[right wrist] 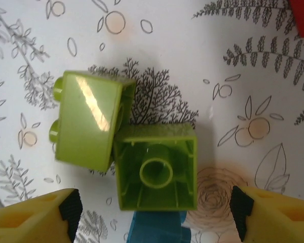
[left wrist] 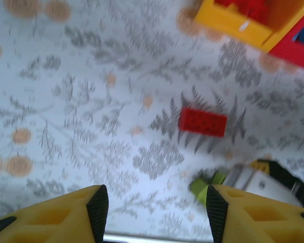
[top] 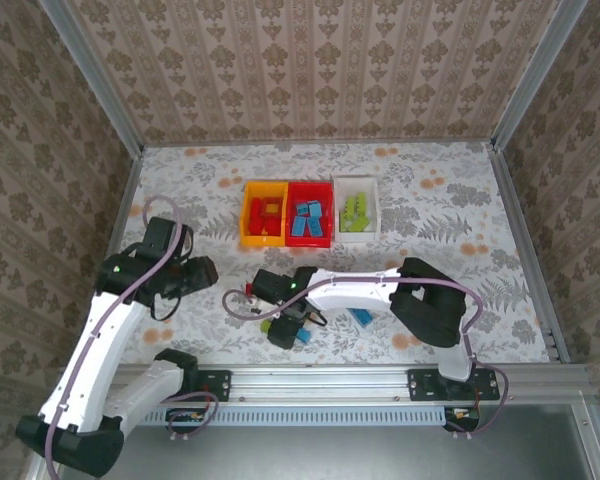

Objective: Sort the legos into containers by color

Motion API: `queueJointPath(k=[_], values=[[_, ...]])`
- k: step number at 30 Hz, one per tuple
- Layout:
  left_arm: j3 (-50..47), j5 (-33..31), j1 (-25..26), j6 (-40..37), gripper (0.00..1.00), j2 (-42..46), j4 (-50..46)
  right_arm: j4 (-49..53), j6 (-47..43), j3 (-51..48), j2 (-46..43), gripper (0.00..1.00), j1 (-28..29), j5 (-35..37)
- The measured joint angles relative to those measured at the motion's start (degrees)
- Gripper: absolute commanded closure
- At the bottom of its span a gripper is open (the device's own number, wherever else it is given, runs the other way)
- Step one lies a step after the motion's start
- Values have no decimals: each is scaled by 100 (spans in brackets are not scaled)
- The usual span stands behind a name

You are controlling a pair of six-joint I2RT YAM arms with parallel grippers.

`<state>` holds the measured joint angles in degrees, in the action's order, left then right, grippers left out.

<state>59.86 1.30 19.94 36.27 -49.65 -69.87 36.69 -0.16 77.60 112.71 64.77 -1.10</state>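
Hovering low over the table (top: pixel 460 200), the right gripper (right wrist: pixel 155 205) is seen with jaws wide apart and nothing gripped. Ahead of its fingers two green bricks lie touching: a tipped lime brick (right wrist: pixel 88 121) on its side and an upturned lime brick (right wrist: pixel 157 169), with a blue brick (right wrist: pixel 159 228) just beside the latter. The left gripper (left wrist: pixel 157 210) is likewise parted and empty; a red brick (left wrist: pixel 202 122) lies beyond it. Red bricks are noted in the yellow bin (top: pixel 245 212), blue in the red bin (top: pixel 309 241), lime in the white bin (top: pixel 376 208).
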Motion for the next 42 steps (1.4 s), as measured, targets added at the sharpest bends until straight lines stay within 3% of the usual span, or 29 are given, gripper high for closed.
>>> queueJointPath(k=[5, 17, 25, 33, 38, 42], values=[[-459, 415, -98, -153, 42, 450, -625, -4, 35, 177, 175, 28, 0, 170], [-619, 988, -129, -293, 42, 702, -765, 87, 118, 485, 446, 57, -2, 415], [-809, 1617, -129, -380, 41, 702, -271, 85, 348, 442, 282, 59, -282, 527], [-813, 2437, -122, -385, 41, 293, 730, 24, 750, 251, -968, 59, -1263, 586], [-745, 2664, 142, -284, 41, -345, 1582, -116, 1272, -116, -1753, 57, -2470, 638], [-363, 2671, 605, -240, 41, -1047, 2168, -103, 1753, -122, -1733, 58, -3342, 745]])
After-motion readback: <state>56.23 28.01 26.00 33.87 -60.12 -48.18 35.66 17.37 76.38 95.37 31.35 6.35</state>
